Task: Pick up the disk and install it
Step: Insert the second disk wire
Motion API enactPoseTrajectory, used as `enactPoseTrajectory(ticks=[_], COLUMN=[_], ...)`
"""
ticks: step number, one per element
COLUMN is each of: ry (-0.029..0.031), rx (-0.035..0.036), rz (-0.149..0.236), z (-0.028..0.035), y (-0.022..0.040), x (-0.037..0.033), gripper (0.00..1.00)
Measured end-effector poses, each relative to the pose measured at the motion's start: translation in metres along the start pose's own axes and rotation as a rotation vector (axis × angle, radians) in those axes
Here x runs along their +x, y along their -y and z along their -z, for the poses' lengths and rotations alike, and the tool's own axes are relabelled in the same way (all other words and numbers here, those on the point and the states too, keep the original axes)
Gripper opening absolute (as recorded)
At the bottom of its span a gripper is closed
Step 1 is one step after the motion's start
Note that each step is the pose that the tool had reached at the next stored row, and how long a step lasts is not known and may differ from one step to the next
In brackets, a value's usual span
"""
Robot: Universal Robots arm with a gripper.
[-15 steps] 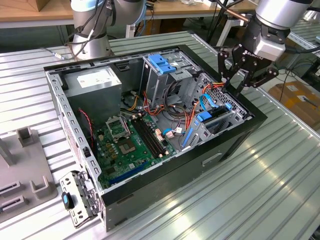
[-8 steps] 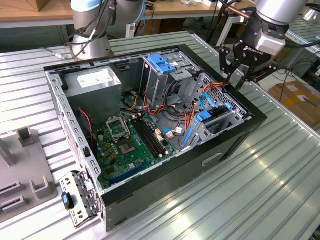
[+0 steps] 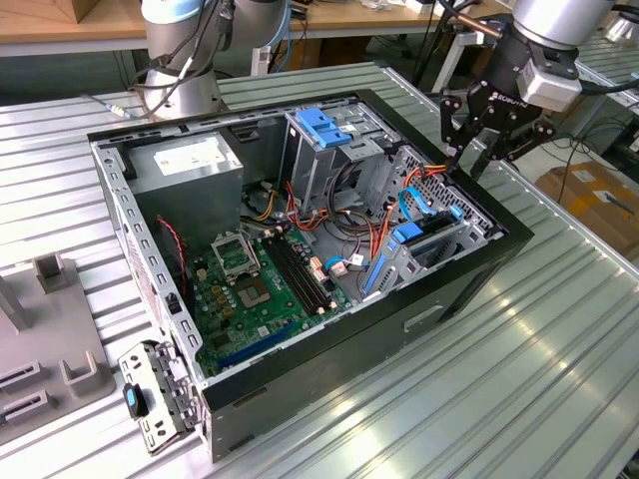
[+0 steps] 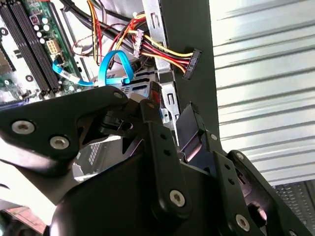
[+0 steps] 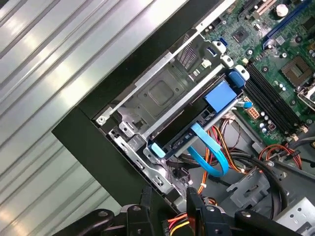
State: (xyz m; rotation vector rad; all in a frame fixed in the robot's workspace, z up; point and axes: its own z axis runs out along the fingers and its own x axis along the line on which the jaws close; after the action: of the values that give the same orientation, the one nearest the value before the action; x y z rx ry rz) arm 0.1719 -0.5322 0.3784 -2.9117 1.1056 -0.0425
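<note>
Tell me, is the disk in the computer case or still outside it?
In. The disk, with blue rails, sits in the drive bay at the case's front corner, a blue cable looping beside it.

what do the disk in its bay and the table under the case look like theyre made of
The disk: dark flat body, apparently metal, with glossy blue plastic carrier rails and tab. The table: ribbed silver metal, likely aluminium, with bright streaky reflections along its grooves.

- The arm (image 3: pixel 559 20) is silver-grey metal tubing, with a grey block at the wrist (image 3: pixel 551 78).
- The gripper (image 3: pixel 482 150) is matt black — jointed links with round pivots, thin dark fingers.
- Silver screws (image 4: pixel 177 197) stud the black links in the second wrist view.
- A black cable (image 3: pixel 461 12) trails from the wrist.
</note>
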Motion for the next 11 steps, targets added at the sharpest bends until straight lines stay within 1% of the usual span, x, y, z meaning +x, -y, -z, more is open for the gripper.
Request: enactPoseTrajectory(ticks=[2,4,6,9,11], ry=[0.0018,0.0027,0.0031,0.0032,0.0043], rx=[0.0008,0.0012,0.0014,0.0015,0.0021], rz=[0.050,0.077,0.088,0.093,0.118], z=[-0.0002,-0.0007,-0.0010,-0.0009,-0.0018], y=[0.0007,0.0041,0.0061,0.0076,0.0102], x=[0.0008,0.0041,0.0062,0.0060,0.0055], gripper=[0.42,0.42,0.42,0.42,0.42])
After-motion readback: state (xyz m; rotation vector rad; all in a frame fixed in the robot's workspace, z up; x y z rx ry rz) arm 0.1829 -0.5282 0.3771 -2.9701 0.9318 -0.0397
